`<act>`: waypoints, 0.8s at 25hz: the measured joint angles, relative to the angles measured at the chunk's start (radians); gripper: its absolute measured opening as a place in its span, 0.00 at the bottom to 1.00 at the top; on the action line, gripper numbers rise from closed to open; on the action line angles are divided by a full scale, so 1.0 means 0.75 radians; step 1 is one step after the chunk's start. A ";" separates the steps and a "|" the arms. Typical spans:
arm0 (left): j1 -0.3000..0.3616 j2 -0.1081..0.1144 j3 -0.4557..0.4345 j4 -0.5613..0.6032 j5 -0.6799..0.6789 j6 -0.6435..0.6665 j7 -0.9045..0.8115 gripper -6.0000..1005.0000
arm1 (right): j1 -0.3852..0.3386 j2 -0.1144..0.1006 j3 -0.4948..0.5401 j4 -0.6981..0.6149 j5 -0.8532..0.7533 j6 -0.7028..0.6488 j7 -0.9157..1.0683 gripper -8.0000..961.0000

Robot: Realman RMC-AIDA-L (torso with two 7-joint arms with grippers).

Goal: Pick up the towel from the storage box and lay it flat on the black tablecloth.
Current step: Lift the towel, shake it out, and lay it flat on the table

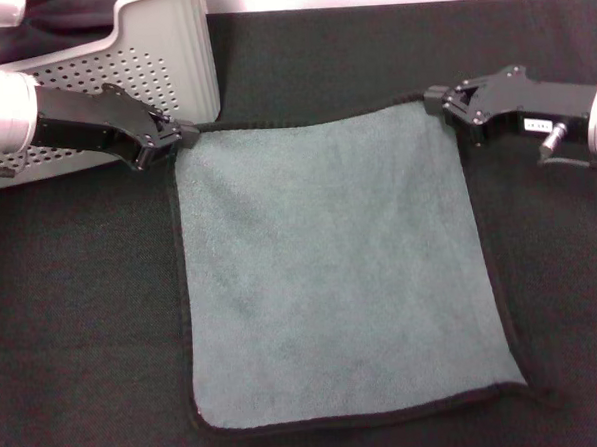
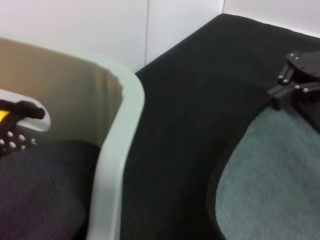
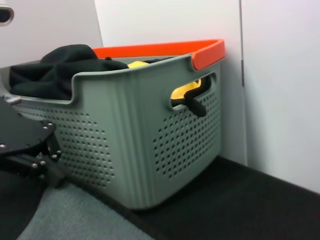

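Observation:
The grey-green towel [image 1: 331,272] with dark edging lies spread flat on the black tablecloth [image 1: 85,345]. My left gripper [image 1: 174,138] is shut on its far left corner, low over the cloth. My right gripper [image 1: 440,104] is shut on its far right corner. The light grey perforated storage box [image 1: 160,61] stands at the far left, just behind my left gripper. The left wrist view shows the box rim [image 2: 120,130], the towel's edge [image 2: 270,180] and my right gripper [image 2: 280,90]. The right wrist view shows the box [image 3: 140,145], the towel [image 3: 75,220] and my left gripper [image 3: 47,162].
The box holds crumpled black fabric [image 3: 55,67] and something yellow [image 3: 182,91], and has an orange rim [image 3: 165,50] on its far side. A white wall [image 3: 280,90] stands right behind the table.

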 joint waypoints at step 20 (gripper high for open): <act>0.010 -0.025 -0.001 0.000 0.017 -0.076 0.003 0.03 | 0.055 0.015 -0.055 0.020 -0.051 0.166 -0.001 0.19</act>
